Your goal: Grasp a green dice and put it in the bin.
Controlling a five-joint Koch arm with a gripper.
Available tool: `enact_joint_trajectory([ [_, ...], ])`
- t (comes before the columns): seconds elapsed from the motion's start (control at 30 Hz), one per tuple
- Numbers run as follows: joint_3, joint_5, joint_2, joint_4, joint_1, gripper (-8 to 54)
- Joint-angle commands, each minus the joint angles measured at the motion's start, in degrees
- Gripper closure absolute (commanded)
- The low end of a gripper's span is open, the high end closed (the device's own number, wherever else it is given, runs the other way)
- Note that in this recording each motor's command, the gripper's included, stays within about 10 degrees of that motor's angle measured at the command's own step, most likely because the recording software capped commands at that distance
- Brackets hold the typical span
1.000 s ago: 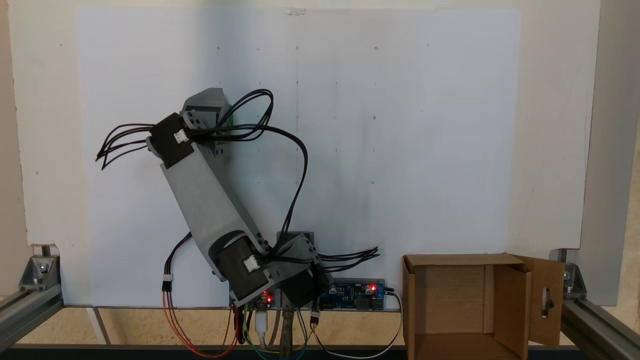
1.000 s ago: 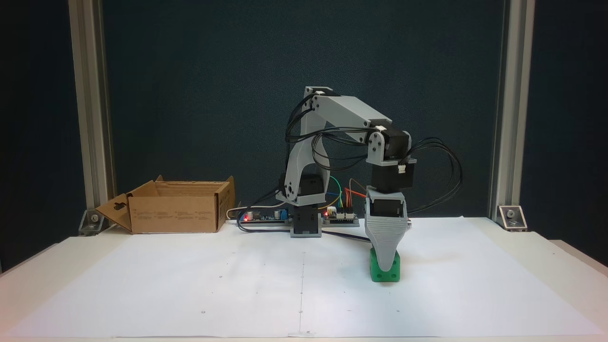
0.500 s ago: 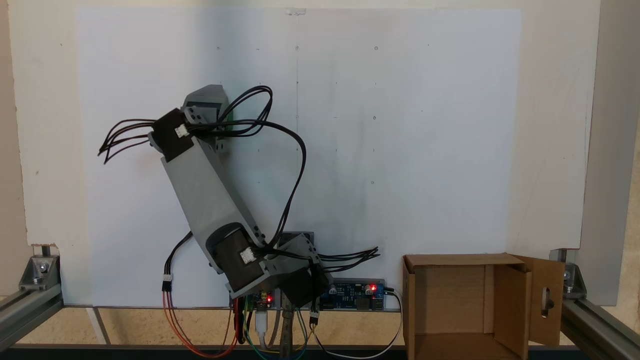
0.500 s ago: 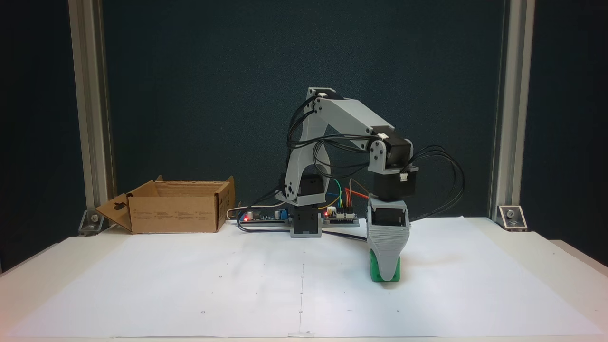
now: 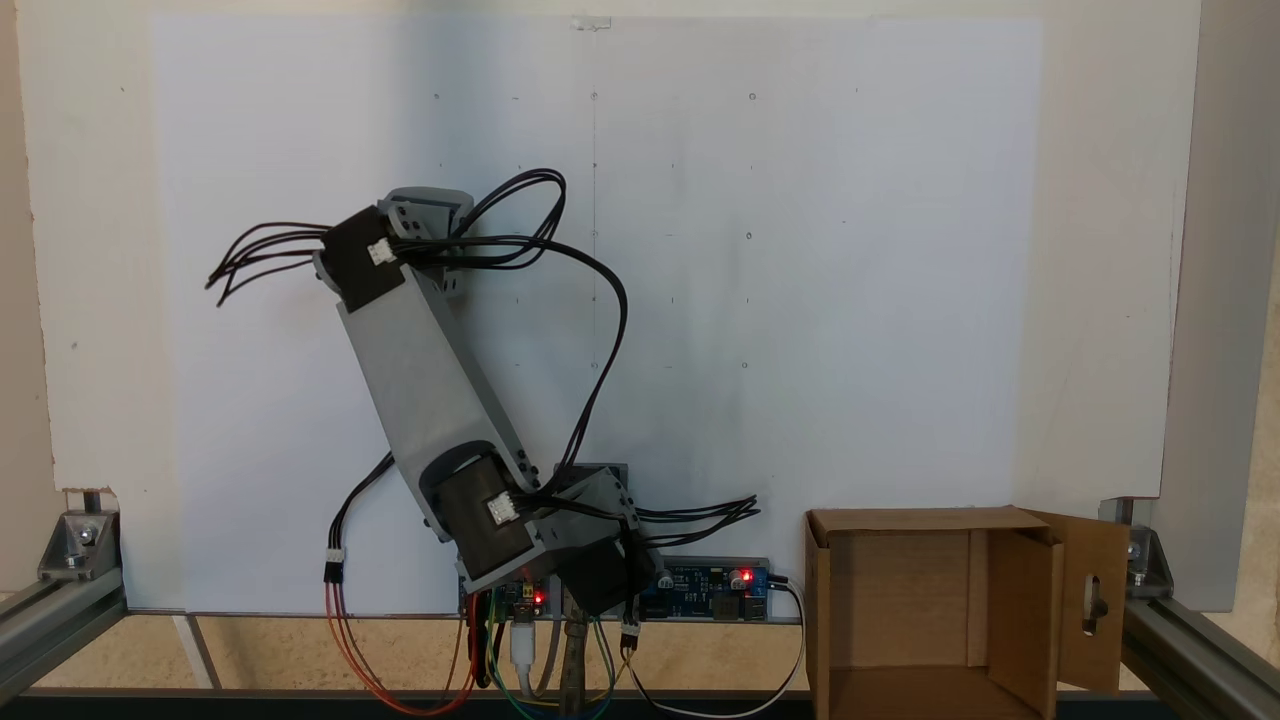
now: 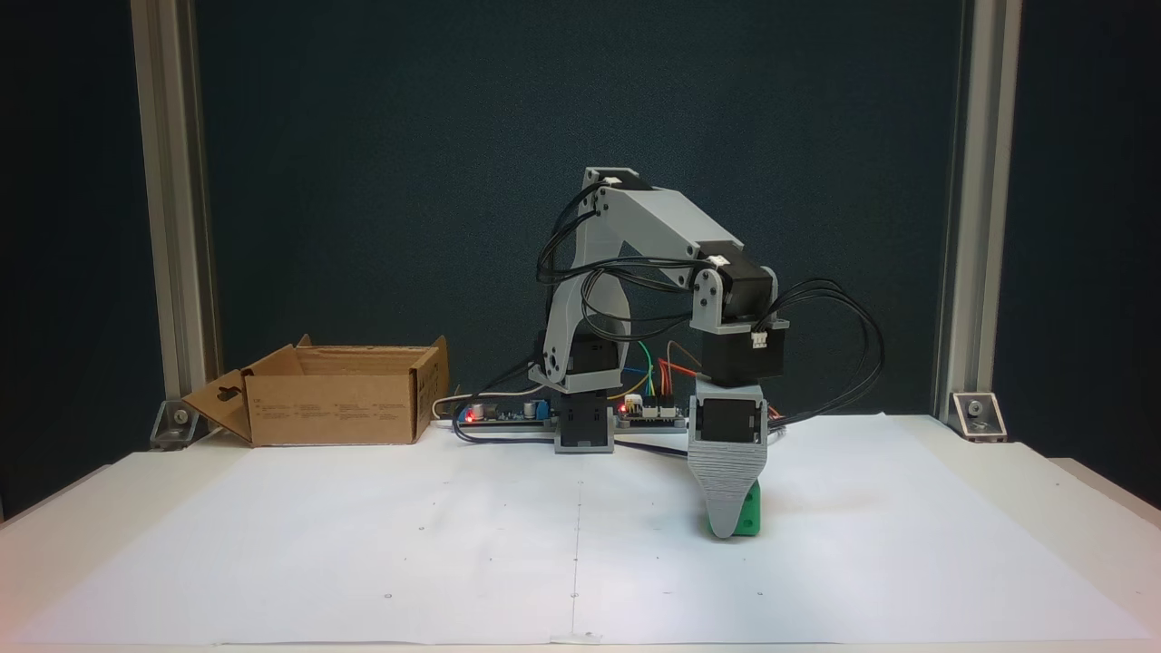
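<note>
- Gripper [image 6: 726, 531] straddles the green dice [image 6: 749, 519] on the paper, positioned for grasping; jaw state cannot be told.
- Bin [image 6: 336, 405] stands well apart, open-topped to receive it.

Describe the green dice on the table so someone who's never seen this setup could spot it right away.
Start at the white paper sheet covering the table, then find the grey arm's gripper pointing down right of centre. The green dice sits on the sheet partly behind the gripper's ribbed grey jaw. It is the one bright green thing on the sheet, a small cube far smaller than the cardboard bin at the back left.
</note>
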Motion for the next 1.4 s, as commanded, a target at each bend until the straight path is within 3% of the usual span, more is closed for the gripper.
enact_joint_trajectory([
  [0.0, -0.97, 4.48, 0.62, -0.09, 0.79, 33.9],
  [0.13, -0.97, 4.48, 2.29, 2.02, 0.79, 33.9],
  [0.5, -1.05, 4.31, 30.41, 13.27, 4.83, 33.9],
  [0.7, -1.32, 2.9, 33.49, 12.22, 15.82, 33.9],
  [1.37, -3.69, -39.79, 38.58, 4.83, 85.06, 33.9],
])
